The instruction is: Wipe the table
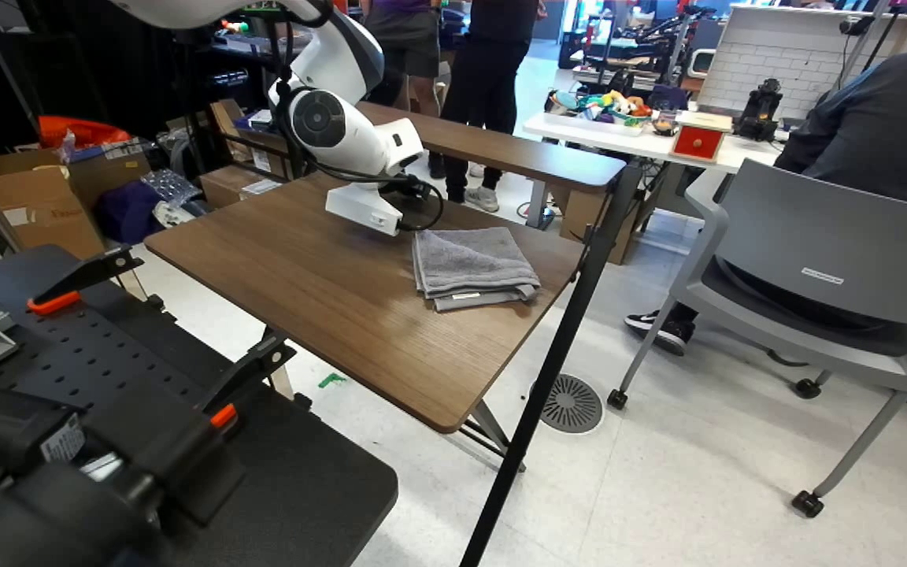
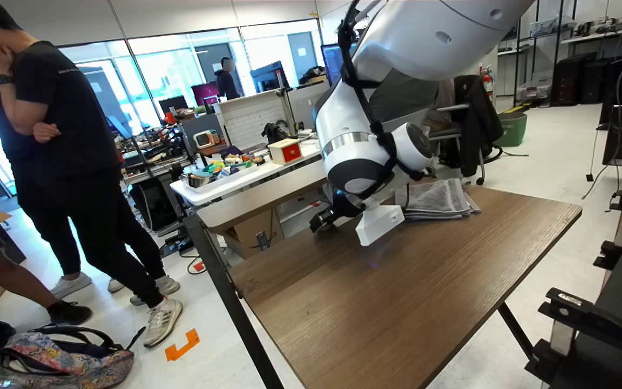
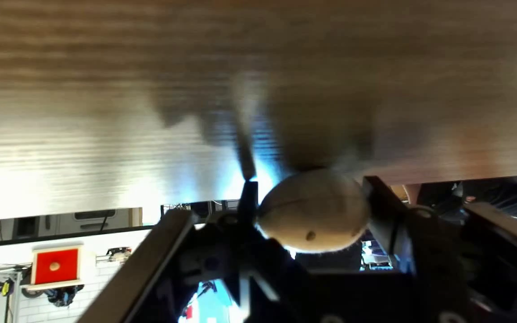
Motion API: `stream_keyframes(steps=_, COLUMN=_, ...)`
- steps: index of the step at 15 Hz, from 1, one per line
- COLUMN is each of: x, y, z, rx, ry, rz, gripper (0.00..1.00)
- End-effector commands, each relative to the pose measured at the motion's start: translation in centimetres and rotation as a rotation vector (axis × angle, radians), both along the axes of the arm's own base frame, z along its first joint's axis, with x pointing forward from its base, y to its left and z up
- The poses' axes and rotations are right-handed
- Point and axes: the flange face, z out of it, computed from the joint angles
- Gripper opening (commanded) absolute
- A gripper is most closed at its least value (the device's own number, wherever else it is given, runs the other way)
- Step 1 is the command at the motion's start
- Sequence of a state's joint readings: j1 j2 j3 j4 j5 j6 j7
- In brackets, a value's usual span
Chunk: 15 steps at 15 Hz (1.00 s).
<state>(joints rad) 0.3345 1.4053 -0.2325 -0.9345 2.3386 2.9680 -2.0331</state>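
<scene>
brown wood-grain table [image 1: 320,276], grey cloth [image 1: 471,264], tan object [image 3: 312,211], black claw [image 3: 310,180], white arm [image 1: 359,148]

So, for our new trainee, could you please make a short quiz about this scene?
1. Choose: the grey towel on the brown table is A) spread open, B) folded, C) rolled up.
2. Short answer: in the wrist view, what is in the gripper?
3. Complete: the box on the white table has a ____ front.

Key: 1. B; 2. a pale rounded thing, too unclear to name; 3. red.
</scene>
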Motion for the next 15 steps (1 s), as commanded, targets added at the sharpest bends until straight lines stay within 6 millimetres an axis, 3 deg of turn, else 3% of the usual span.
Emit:
stream_keyframes(steps=1, x=0.7, y=0.2, z=-0.4, rx=-0.008, ry=-0.021, rz=0.001, gripper=0.31)
stream_keyframes(steps=5, x=-0.2, y=0.4, z=-0.5, rx=-0.005, ry=0.023, rz=0.018, gripper=0.03)
stream_keyframes(steps=7, x=-2.7, y=1.0, z=0.1, rx=-0.021, ry=0.117, rz=0.028, gripper=0.05)
stream_keyframes(steps=15, x=-7.5, y=5.0, z=1.8, rx=-0.005, ry=0.334, rz=0.201, gripper=0.04)
